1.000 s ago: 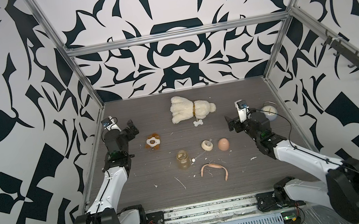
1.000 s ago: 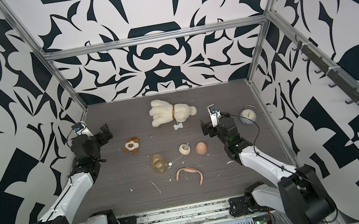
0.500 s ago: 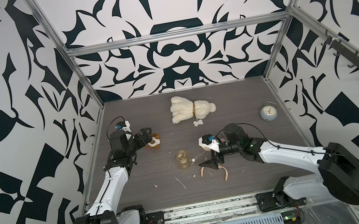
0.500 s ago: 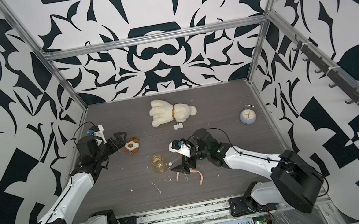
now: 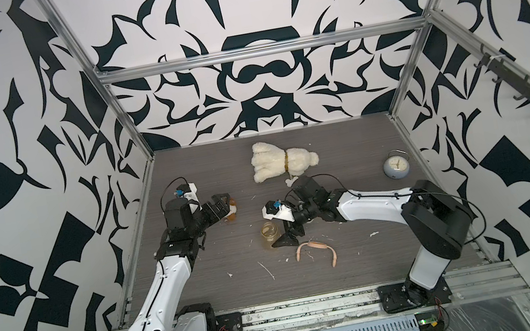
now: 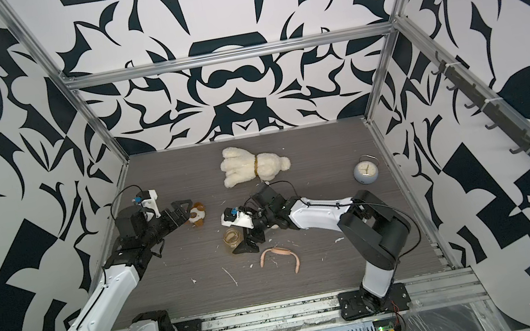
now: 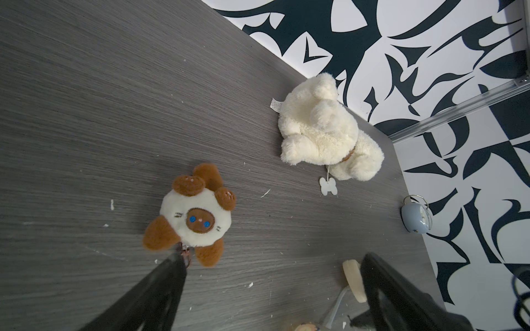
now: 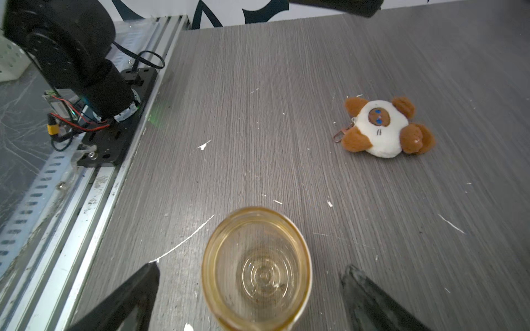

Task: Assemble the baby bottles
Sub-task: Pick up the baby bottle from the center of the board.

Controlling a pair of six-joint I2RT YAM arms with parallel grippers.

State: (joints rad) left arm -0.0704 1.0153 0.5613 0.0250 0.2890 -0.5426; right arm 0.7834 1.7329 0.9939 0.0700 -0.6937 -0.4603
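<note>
Both my claws are spread wide, neither has hold of anything. My right gripper (image 8: 252, 268) is low over the table (image 5: 364, 266) with one finger on each side of the amber bottle body (image 8: 256, 269). There is a gap on both sides, so no contact. The bottle stands upright with its mouth open to the top, nothing fitted on it, near the middle of the table toward the front rail. The peach two-handle piece (image 5: 315, 245) lies flat just beside the bottle on the front-rail side, apart from my right fingers. My left gripper (image 7: 271, 262) is up in the air near the small brown-and-white plush toy (image 7: 198, 217). Both fingertips are well above the toy's metal clip (image 7: 185, 255), not touching it. The cream collar (image 7: 354, 282) with its straw (image 7: 337, 303) sits on edge on the table, partly behind my other left finger in the left wrist view; in both top views my right arm covers that spot. Farther back a white plush dog (image 5: 281, 163) lies on its side with its bone tag (image 5: 291, 181) next to it. A pale-blue alarm clock (image 5: 396, 166) is near the right wall.
</note>
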